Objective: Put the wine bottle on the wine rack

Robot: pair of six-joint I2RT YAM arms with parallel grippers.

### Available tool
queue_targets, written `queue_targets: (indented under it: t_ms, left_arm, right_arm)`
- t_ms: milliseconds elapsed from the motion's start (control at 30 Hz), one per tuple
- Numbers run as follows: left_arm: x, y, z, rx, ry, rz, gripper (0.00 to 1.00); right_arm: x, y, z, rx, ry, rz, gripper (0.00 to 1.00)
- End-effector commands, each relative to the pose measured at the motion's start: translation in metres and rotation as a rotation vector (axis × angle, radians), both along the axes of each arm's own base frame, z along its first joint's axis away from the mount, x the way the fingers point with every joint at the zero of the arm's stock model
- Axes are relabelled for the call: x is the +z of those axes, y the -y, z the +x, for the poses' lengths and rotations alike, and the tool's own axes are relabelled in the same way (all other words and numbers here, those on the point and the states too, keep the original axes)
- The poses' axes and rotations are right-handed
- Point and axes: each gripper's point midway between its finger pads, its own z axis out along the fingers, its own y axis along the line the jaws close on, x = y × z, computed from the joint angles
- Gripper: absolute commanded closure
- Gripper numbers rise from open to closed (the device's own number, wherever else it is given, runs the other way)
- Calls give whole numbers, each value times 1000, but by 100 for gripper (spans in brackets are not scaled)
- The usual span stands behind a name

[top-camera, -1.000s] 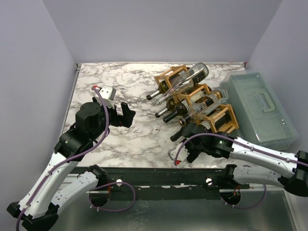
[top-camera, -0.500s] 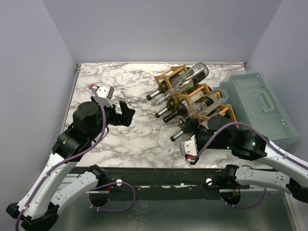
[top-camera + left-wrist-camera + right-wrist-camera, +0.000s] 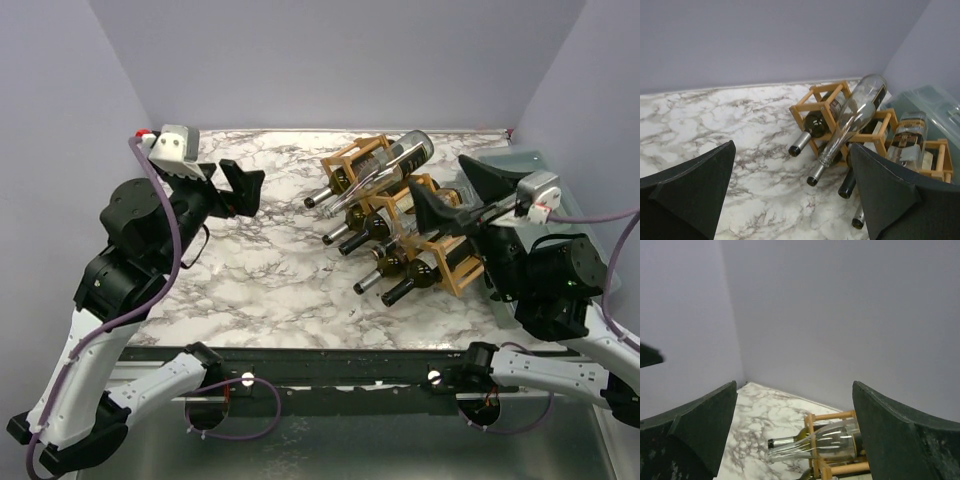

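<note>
Marble tabletop (image 3: 260,270), bottle-filled wine rack (image 3: 452,268) just beside wide-spread right gripper (image 3: 438,180); left gripper (image 3: 232,185) equally spread, well apart.

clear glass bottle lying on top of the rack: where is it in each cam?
Top external: clear bottle, upper centre-right, on the rack's far end.
Left wrist: right of centre, slanting down-left.
Right wrist: bottom centre, neck pointing left.
Shared landmark: the wine rack beneath it, visible in all three.
</note>
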Motion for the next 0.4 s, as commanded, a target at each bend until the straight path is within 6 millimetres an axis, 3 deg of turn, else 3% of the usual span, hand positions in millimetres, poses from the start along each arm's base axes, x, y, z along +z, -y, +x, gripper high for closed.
queue_targets:
  t_ms: [0,367]
  left_arm:
    - [42,-18,1,78,102,10,1]
    - [77,-31,-5,113,189,-15,1]
  right_arm:
    - [2,62,38,-360,-198,395,0]
    - [18,84,19,-313,-136,387,0]
